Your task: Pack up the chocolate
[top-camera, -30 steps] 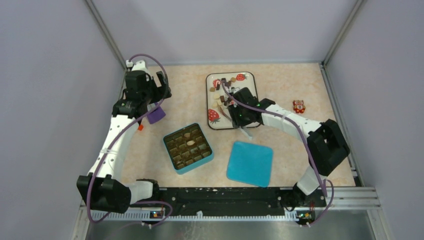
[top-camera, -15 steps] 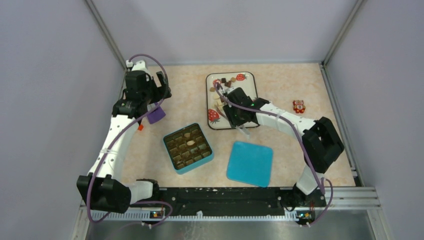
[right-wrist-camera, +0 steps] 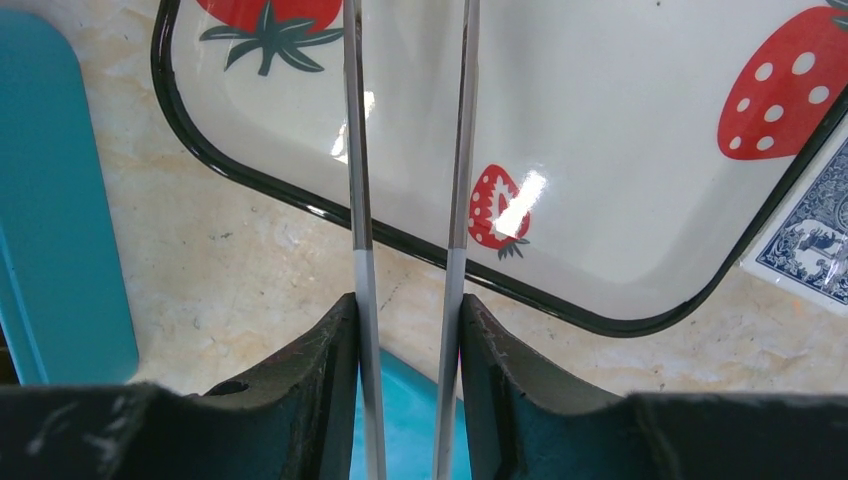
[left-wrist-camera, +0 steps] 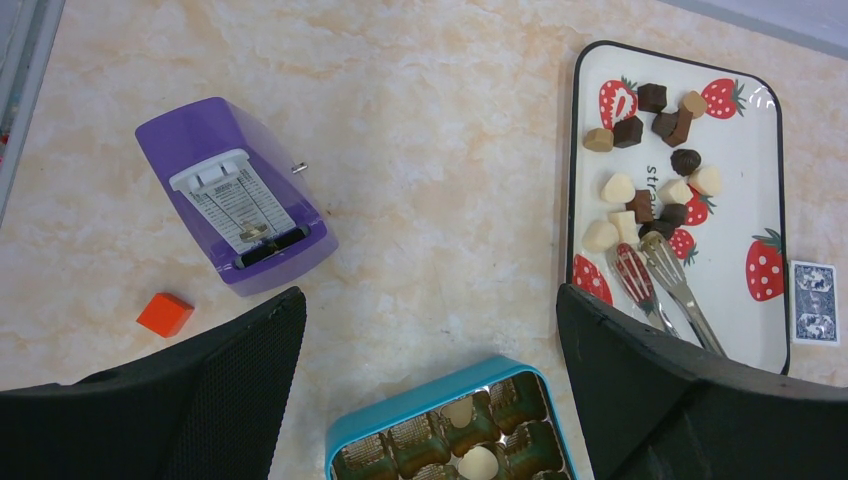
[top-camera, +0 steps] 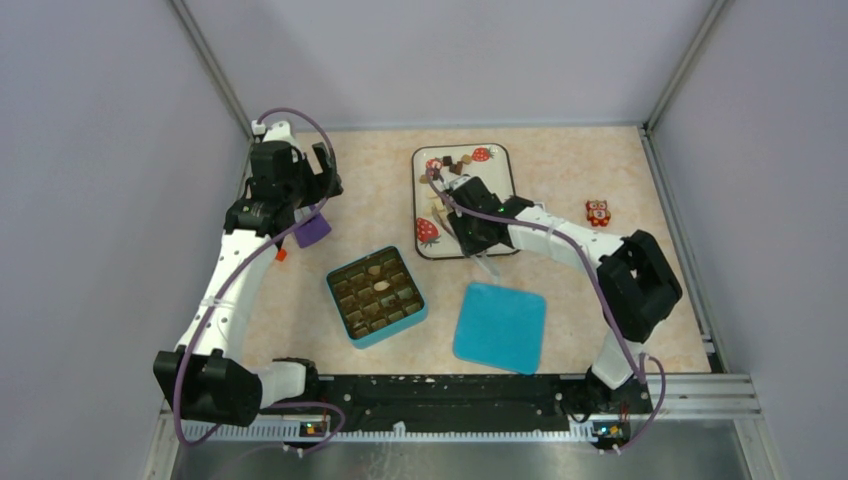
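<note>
The chocolate lies as several small dark, light brown and cream pieces at the far end of the strawberry tray; the pieces also show in the left wrist view. The teal box holds a few pieces in its cells. My right gripper is shut on metal tongs, squeezing their two arms over the tray. The tong tips rest by the cream pieces. My left gripper is open and empty, high above the table's left side.
A teal lid lies right of the box. A purple device and an orange cube sit at the left. A playing card lies by the tray's right edge. An orange owl figure stands at the right.
My right arm has shifted a little to the left and farther over the tray with the tongs. The left arm has not moved.
</note>
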Robot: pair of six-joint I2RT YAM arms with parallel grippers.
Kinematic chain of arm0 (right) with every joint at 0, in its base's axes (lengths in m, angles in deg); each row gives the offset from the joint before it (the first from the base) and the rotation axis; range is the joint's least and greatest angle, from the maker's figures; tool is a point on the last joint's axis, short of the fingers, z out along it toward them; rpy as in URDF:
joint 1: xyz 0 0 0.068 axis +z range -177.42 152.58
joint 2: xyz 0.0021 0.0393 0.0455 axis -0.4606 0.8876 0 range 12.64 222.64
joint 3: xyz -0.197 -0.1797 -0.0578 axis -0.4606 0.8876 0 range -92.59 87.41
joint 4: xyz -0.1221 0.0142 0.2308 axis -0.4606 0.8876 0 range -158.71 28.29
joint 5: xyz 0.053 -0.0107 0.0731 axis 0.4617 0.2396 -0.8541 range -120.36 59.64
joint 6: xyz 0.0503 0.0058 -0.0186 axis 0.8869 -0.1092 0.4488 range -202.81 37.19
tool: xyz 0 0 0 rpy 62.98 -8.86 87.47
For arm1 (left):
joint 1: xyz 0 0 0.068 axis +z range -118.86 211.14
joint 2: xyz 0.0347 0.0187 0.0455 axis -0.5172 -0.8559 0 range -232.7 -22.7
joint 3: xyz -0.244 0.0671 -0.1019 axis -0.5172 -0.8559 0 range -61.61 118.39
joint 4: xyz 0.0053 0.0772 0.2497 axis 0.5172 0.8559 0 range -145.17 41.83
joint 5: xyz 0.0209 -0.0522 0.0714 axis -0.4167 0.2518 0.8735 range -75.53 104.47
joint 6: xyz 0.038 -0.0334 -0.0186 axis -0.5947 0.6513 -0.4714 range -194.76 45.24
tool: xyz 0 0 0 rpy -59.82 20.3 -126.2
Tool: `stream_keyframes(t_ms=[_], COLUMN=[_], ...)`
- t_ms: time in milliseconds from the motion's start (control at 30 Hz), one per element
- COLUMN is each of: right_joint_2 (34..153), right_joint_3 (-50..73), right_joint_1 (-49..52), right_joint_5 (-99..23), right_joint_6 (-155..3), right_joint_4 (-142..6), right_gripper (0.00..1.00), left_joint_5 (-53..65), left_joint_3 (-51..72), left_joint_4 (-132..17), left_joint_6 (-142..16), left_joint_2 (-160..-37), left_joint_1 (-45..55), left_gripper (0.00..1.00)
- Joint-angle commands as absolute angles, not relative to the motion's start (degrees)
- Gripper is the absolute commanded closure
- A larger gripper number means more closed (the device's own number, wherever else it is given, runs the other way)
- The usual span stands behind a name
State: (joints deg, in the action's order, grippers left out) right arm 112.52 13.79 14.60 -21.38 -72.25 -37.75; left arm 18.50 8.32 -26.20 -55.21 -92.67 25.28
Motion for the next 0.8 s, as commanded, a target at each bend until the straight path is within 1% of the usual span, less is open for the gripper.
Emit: stream_keyframes(t_ms=[0, 167, 500, 767], right_joint_2=[107.2, 103.0, 99.1, 93.2], right_joint_3=[13.1, 14.3, 14.6, 15.4], right_joint_1=[15.5, 15.5, 15.5, 18.1], right_joint_5=[-21.7, -23.3, -23.4, -28.0], right_joint_6=[-71.4, -70.3, -69.9, -72.7], right_joint_4=[-37.4, -36.0, -33.0, -31.2], right_gripper=[0.71, 0.71, 0.72, 0.72], left_joint_5=[18.8, 18.6, 18.4, 17.8], left_joint_3=[7.9, 8.0, 7.9, 8.2], left_joint_4=[-27.1, -27.2, -27.2, -27.2], left_joint_6=[-55.5, -55.5, -55.3, -55.1], left_joint_2=[-91.2, -91.4, -91.2, -91.7], left_joint_1=[25.6, 25.6, 25.6, 25.6], left_gripper=[0.01, 0.01, 0.01, 0.01])
